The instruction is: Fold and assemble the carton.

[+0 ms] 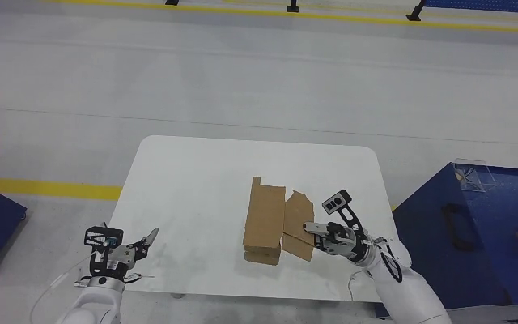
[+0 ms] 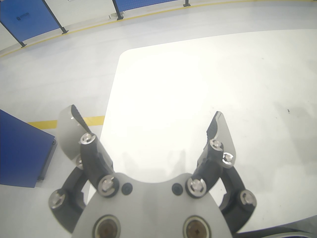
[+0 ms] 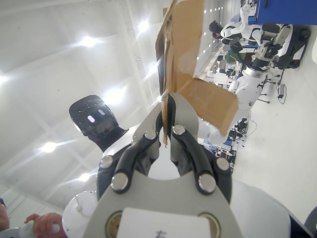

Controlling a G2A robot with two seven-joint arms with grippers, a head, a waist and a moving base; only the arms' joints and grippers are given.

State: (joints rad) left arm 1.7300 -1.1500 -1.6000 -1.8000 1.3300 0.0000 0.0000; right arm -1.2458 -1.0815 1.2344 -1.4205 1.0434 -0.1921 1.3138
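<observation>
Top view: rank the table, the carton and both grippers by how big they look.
1. table, largest by far.
2. carton.
3. left gripper and right gripper: they look about alike, so not ranked against each other.

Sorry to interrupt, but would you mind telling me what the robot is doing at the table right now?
The robot is partway into assembling a cardboard carton on the white table. Its right gripper is shut on the carton's near right edge, pinching the cardboard between its fingers, with one flap bent outward beside the grip. The left gripper is open and holds nothing, over the table's near left corner and well apart from the carton. The carton is mostly flat and not yet box-shaped.
</observation>
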